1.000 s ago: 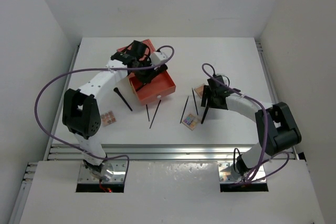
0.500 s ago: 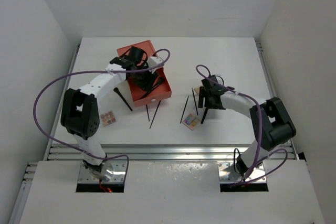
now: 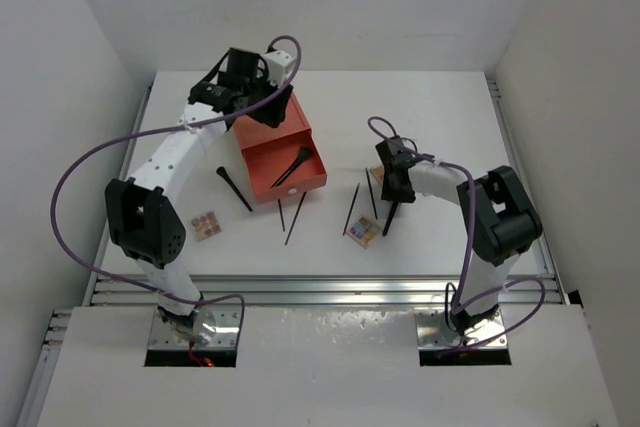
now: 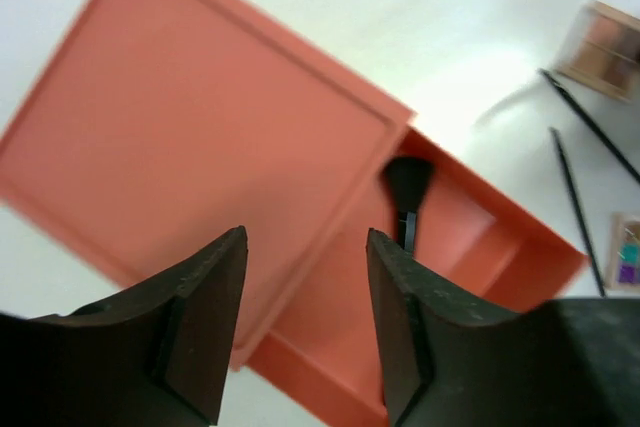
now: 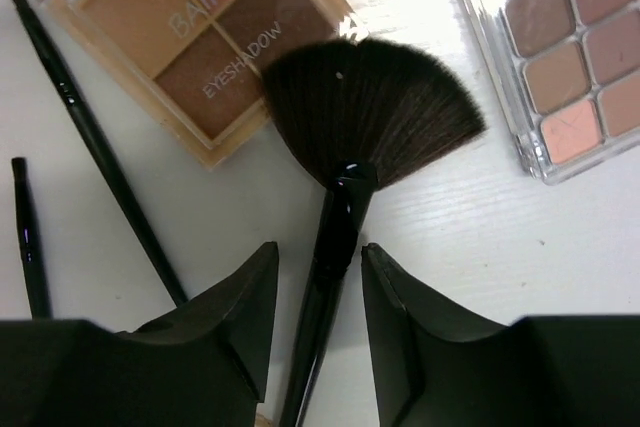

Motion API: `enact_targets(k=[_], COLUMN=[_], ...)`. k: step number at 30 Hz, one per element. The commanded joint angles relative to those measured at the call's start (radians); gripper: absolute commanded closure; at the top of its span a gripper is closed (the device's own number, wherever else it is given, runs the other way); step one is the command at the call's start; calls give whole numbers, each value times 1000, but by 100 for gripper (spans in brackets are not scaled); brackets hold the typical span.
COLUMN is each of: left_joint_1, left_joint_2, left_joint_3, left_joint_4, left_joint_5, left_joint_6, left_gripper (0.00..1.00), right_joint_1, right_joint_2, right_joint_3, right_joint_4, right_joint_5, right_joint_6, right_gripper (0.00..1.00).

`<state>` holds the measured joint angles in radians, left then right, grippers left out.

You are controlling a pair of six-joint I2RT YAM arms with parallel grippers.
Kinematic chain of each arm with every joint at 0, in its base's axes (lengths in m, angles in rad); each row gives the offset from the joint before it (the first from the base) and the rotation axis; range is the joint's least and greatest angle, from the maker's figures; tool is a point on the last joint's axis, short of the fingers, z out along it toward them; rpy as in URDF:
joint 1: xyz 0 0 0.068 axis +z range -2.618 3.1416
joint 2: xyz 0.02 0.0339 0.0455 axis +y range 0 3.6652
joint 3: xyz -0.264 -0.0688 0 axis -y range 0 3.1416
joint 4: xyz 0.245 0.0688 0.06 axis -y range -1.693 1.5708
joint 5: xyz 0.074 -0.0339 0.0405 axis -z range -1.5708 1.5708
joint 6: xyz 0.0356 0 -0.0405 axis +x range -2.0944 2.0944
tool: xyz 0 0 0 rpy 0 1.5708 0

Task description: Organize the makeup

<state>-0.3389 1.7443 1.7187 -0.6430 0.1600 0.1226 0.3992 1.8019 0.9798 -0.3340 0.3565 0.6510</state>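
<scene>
My left gripper (image 3: 272,109) is open and empty, held above the far part of the orange drawer box (image 3: 270,147). In the left wrist view the gripper (image 4: 305,277) hovers over the box's flat top (image 4: 190,127). A black brush (image 4: 407,192) lies in the pulled-out drawer (image 4: 470,257). My right gripper (image 3: 395,175) is low over the table. In the right wrist view it (image 5: 318,267) is open, with one jaw on each side of the fan brush (image 5: 365,112). A brown eyeshadow palette (image 5: 205,37) and a pink-brown palette (image 5: 570,37) lie beside the bristles.
Thin black sticks (image 3: 296,217) (image 3: 352,207) lie in front of the box and a thicker brush left of it. A multicoloured palette (image 3: 364,232) lies at front centre and a small palette (image 3: 207,224) at the left. Two thin pencils (image 5: 90,137) lie left of the fan brush.
My left gripper has risen out of the drawer and drawn back to the far side, leaving the black brush inside. My right gripper has shifted slightly left, over the fan brush.
</scene>
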Motion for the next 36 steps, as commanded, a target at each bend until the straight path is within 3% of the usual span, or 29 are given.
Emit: enact_targets(k=[1,5,6,9,13,17,22,31,36], left_joint_1=[58,67,67,67,77,89,89,89,89], left_joint_2=[-11,38,38,47,98,119,119,109,100], left_joint_3=[22,9,-7,-82,-105,-117,-139,-202,-211], left_joint_4=[25,54,104,233,278,278,318,359,368], left_joint_5=[-126,-169,-192,-266,-313,-268,-249,-249,-258], left_joint_6=[-67,-77,-77,-67,-90,-162,-216,-236,-236], left_gripper=[42,41,42,46,50,51,51,51,50], right_joint_1=[-22,-33,-36,-36,-23,50,174,418,469], right_joint_2=[24,22,20,-15,-88,-246,-346,-182,-20], right_joint_3=[0,-4,-6,-6,13,69,108,329,497], right_joint_4=[-57,-66,-66,-82,-102,-131,73,286,282], right_joint_5=[1,-27,-27,-16,42,205,311,257,259], right_joint_6=[56,81,81,78,59,68,105,320,389], right_gripper=[63,82,91,99,100,100,100,100,100])
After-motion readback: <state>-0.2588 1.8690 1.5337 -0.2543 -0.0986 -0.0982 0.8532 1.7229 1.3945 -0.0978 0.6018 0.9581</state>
